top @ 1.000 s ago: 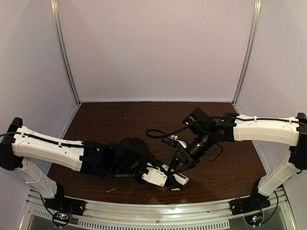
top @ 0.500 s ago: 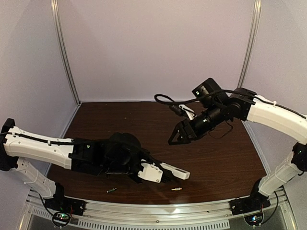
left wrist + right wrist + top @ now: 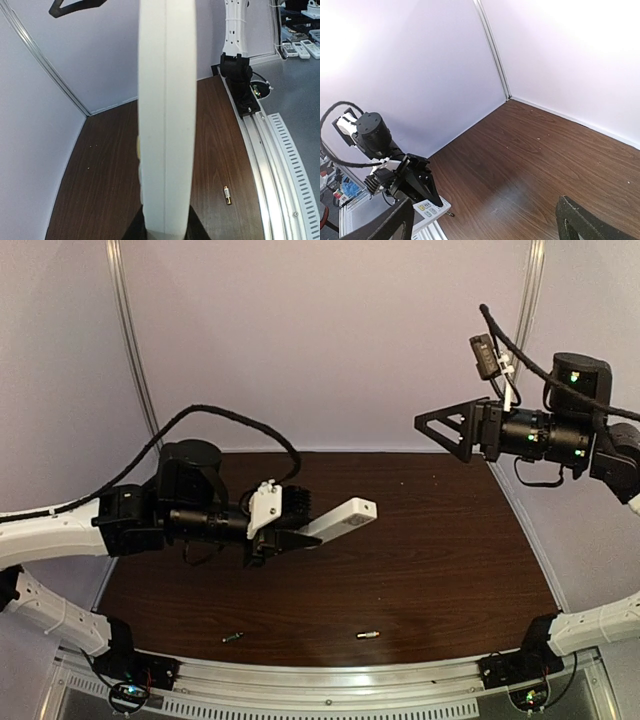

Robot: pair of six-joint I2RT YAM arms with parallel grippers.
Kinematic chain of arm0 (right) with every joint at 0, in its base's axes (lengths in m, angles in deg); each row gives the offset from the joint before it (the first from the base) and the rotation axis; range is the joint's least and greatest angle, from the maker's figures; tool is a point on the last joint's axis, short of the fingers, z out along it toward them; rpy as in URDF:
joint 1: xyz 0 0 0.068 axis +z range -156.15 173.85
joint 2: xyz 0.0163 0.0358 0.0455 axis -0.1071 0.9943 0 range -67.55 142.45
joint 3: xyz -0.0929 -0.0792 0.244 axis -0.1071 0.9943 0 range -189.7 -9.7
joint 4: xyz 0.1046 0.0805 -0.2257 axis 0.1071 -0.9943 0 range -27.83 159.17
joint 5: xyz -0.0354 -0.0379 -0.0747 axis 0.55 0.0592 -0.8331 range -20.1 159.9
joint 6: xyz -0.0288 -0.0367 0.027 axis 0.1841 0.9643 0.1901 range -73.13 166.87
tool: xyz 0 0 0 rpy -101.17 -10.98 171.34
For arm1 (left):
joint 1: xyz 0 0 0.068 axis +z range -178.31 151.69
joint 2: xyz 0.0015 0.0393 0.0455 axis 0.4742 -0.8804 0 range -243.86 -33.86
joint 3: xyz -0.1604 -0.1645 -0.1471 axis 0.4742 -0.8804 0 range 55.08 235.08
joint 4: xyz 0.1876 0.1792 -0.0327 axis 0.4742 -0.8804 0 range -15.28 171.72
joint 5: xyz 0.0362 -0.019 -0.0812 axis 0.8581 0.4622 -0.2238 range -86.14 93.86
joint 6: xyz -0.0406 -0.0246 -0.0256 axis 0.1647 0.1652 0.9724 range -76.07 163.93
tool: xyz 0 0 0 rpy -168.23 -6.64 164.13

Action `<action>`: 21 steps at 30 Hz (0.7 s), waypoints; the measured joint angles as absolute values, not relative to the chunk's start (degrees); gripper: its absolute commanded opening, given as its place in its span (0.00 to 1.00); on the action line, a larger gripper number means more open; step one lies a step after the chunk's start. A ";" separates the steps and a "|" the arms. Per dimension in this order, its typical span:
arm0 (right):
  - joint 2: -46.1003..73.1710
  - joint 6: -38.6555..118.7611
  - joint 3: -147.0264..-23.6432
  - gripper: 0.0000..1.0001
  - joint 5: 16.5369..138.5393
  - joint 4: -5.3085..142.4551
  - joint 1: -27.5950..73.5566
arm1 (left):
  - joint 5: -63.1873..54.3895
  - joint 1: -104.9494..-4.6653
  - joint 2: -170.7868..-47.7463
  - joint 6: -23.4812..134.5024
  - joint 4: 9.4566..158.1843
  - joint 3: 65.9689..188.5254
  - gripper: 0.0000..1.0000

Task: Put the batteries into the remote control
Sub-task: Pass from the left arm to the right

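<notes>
Wondering how far along I am. Is anything loaded yet?

By my reading, nothing is. Both batteries lie loose on the table (image 3: 450,570) near its front edge, one (image 3: 232,638) to the left and the other (image 3: 368,635) to the right, well apart. Your left gripper (image 3: 295,537) is clamped on one end of the remote control (image 3: 338,519) and holds it in the air, well above the wood. I can't tell from here whether the battery bay is open.

And my right side?

Your right gripper (image 3: 440,433) hangs high at the far right with its jaws spread wide and nothing between them. You have both pickups and both insertions left to do.

What changed in the last second?

A second ago both arms were low near the front edge, with the right gripper narrow and close to the remote. Since then your left arm has lifted the remote higher. The right arm has swung up and away, opening as it went. The batteries haven't moved.
</notes>
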State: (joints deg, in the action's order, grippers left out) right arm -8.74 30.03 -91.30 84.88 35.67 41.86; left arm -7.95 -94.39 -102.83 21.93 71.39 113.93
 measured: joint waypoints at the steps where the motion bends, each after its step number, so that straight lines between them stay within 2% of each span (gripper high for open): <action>1: -7.91 30.05 -91.52 1.00 85.71 36.37 41.86 | -10.27 -93.15 -102.74 23.46 71.52 114.41 0.00; 9: -1.20 29.87 -83.59 1.00 99.57 41.77 41.86 | -28.61 -81.06 -106.68 36.10 71.32 121.21 0.00; 16: -0.32 28.47 -82.34 0.99 107.31 46.62 42.10 | -41.11 -77.02 -112.84 43.92 70.76 123.76 0.00; 18: 0.11 28.23 -82.34 0.96 108.35 47.80 42.37 | -43.71 -77.02 -114.39 45.21 70.45 124.42 0.00; 21: 1.60 27.47 -82.36 0.84 109.56 49.71 42.82 | -46.88 -77.02 -116.32 46.98 70.14 125.64 0.00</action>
